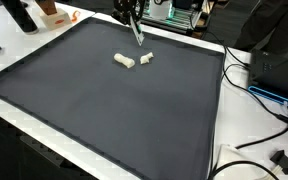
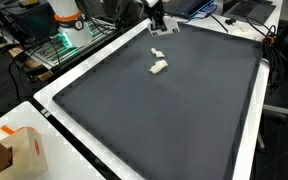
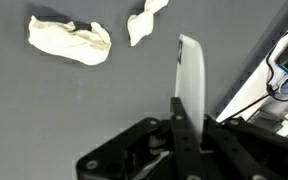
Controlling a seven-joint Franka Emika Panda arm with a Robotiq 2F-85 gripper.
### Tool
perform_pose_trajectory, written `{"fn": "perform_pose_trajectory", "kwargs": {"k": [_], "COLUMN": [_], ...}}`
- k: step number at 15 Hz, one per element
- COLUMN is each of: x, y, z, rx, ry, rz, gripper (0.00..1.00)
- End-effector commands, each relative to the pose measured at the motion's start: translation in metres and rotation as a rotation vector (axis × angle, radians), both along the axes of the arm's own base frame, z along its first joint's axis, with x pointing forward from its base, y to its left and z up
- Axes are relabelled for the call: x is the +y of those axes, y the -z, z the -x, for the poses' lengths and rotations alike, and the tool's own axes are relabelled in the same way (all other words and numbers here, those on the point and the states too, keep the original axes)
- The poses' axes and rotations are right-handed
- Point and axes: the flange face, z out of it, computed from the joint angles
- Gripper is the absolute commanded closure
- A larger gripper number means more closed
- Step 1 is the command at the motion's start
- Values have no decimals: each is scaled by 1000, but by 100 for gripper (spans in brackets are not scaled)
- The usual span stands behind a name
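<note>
my bench is a white table (image 1: 230,105), almost wholly covered by a dark grey mat (image 1: 104,115) that is matte and evenly lit, with no hard shadows on it. black cables (image 1: 269,100) trail over the table's bare side, next to dark equipment (image 1: 279,60) and a small black plug block (image 1: 282,158). in an exterior view a cardboard box (image 2: 24,150) sits at one corner, and past the edge some electronics (image 2: 62,42) glow green among clutter

No text, label or number can be read
</note>
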Motion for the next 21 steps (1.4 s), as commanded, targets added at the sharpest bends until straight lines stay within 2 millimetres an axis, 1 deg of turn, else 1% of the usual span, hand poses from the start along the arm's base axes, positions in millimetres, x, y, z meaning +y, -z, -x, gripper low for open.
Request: {"fn": "perform_pose_trajectory", "kwargs": {"k": [1, 7, 11, 16, 21], "x": [-15, -36, -43, -45, -43], "y": [20, 45, 56, 63, 61], "z": [3, 12, 13, 11, 7], "rx": [25, 82, 117, 153, 182], "ry": [-9, 26, 56, 109, 174], "rz": [-72, -153, -163, -149, -125], "gripper": [99, 99, 99, 99, 99]}}
